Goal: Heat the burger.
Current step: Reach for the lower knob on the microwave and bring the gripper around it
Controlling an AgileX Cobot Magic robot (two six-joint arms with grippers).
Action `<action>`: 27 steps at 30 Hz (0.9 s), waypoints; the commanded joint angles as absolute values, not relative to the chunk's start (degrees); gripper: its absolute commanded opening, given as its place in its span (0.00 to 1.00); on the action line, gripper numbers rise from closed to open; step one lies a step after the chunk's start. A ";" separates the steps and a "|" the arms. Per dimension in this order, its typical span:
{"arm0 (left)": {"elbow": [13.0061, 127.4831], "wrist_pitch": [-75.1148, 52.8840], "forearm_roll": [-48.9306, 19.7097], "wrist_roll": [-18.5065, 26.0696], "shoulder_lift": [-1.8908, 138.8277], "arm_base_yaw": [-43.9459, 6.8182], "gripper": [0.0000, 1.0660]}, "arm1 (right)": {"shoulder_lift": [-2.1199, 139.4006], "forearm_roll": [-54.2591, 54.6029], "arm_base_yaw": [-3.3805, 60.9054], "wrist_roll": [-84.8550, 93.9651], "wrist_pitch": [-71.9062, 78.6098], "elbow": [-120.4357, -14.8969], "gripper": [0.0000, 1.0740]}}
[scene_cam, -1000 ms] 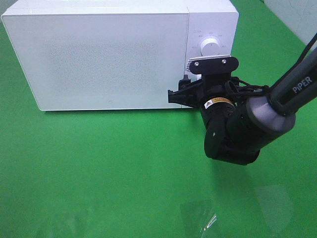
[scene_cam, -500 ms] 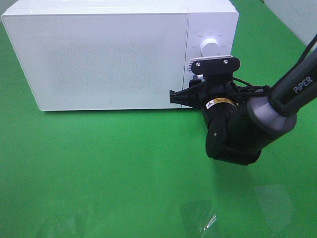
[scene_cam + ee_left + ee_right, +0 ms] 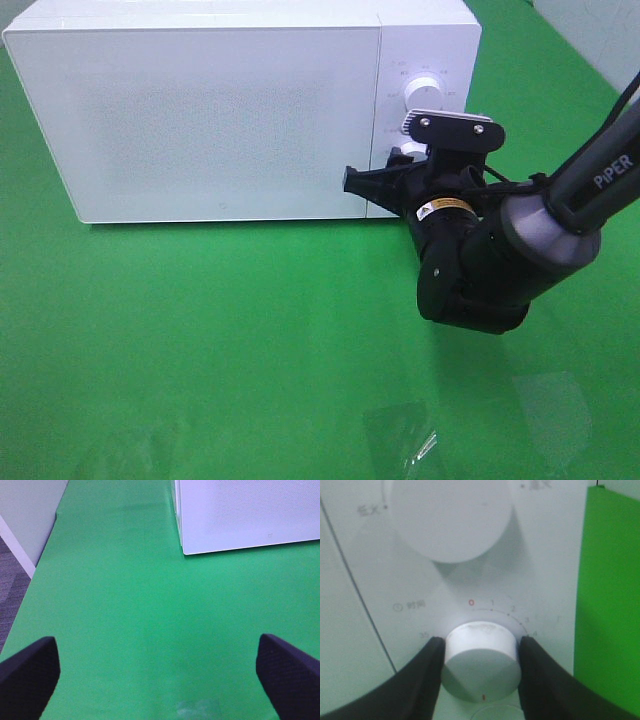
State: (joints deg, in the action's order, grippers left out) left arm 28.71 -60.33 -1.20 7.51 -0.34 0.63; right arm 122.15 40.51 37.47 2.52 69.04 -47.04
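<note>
The burger is out of view in every frame. The white microwave [image 3: 220, 110] stands at the back with its door closed; its corner [image 3: 250, 515] shows in the left wrist view. My right gripper [image 3: 395, 175] is at the control panel [image 3: 545, 555], its two black fingers [image 3: 420, 675] pressed on either side of the lower white dial [image 3: 480, 652], below the larger upper dial [image 3: 450, 515]. My left gripper [image 3: 155, 680] hangs open over bare green cloth, holding nothing.
A green cloth [image 3: 200, 330] covers the table. A scrap of clear plastic film [image 3: 405, 440] lies near the front edge. The table's left edge and grey floor [image 3: 12, 585] show in the left wrist view.
My right gripper has closed its fingers onto the lower dial and its wrist has twisted clockwise against the panel. The left gripper has not moved.
</note>
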 commanded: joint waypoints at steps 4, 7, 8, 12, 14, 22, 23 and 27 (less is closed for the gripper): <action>28.59 -59.53 -1.49 7.33 -1.66 0.69 0.94 | 122.15 36.44 37.24 -32.54 65.83 -48.36 0.00; 28.59 -59.53 -1.49 7.33 -1.66 0.69 0.94 | 122.15 36.44 37.24 -40.28 66.75 -48.36 0.00; 28.59 -59.53 -1.49 7.33 -1.66 0.69 0.94 | 122.15 36.44 37.24 -44.75 67.55 -48.36 0.00; 28.59 -59.53 -1.49 7.33 -1.66 0.69 0.94 | 122.15 35.81 37.24 -61.13 68.87 -48.36 0.00; 28.59 -59.53 -1.49 7.33 -1.66 0.69 0.94 | 122.15 35.29 37.24 -67.44 68.87 -48.36 0.00; 28.59 -59.53 -1.49 7.33 -1.66 0.69 0.94 | 122.15 33.46 37.24 -81.13 70.70 -48.36 0.00; 28.59 -59.53 -1.49 7.33 -1.66 0.69 0.94 | 122.15 32.77 37.24 -82.79 71.39 -48.36 0.00; 28.59 -59.53 -1.49 7.33 -1.66 0.69 0.94 | 122.15 32.43 37.24 -83.71 72.59 -48.36 0.00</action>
